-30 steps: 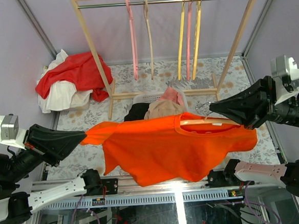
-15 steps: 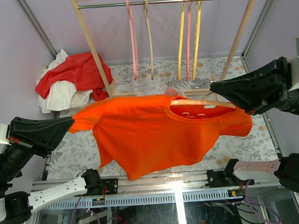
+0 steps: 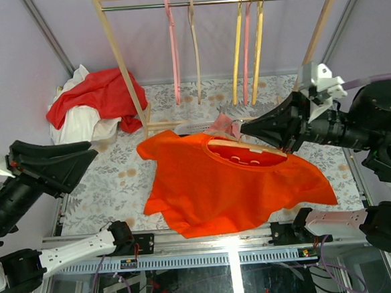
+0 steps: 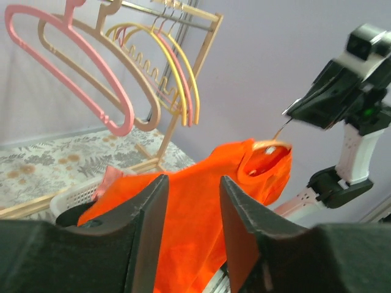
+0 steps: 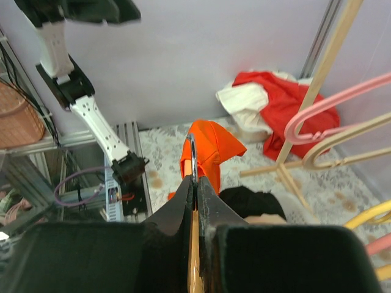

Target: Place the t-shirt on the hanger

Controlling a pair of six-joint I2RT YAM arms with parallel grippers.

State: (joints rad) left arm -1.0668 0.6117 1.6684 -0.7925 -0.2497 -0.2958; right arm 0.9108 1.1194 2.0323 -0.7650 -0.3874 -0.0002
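The bright orange t-shirt point(image 3: 235, 190) hangs from the peach hanger point(image 3: 244, 148), whose bar shows inside the round neck. My right gripper point(image 3: 249, 128) is shut on the hanger's silver hook point(image 5: 192, 157) and holds it above the floral table. In the right wrist view the shirt point(image 5: 209, 145) droops just beyond my right gripper point(image 5: 197, 182). My left gripper point(image 3: 89, 156) is open and empty at the left, away from the shirt's left sleeve. In the left wrist view the shirt point(image 4: 190, 220) and the hanger point(image 4: 272, 145) show beyond the open left gripper point(image 4: 192, 180).
A wooden rack point(image 3: 118, 51) at the back carries pink, tan and yellow hangers point(image 3: 237, 50). A red cloth point(image 3: 101, 93) on white cloth lies back left. A white basket point(image 3: 194, 128) with tan and black garments sits behind the shirt. A metal rail point(image 3: 209, 243) runs along the near edge.
My left gripper let go of the shirt's left sleeve and drew back left. My right gripper swung the hanger left; the shirt now hangs loose from it.
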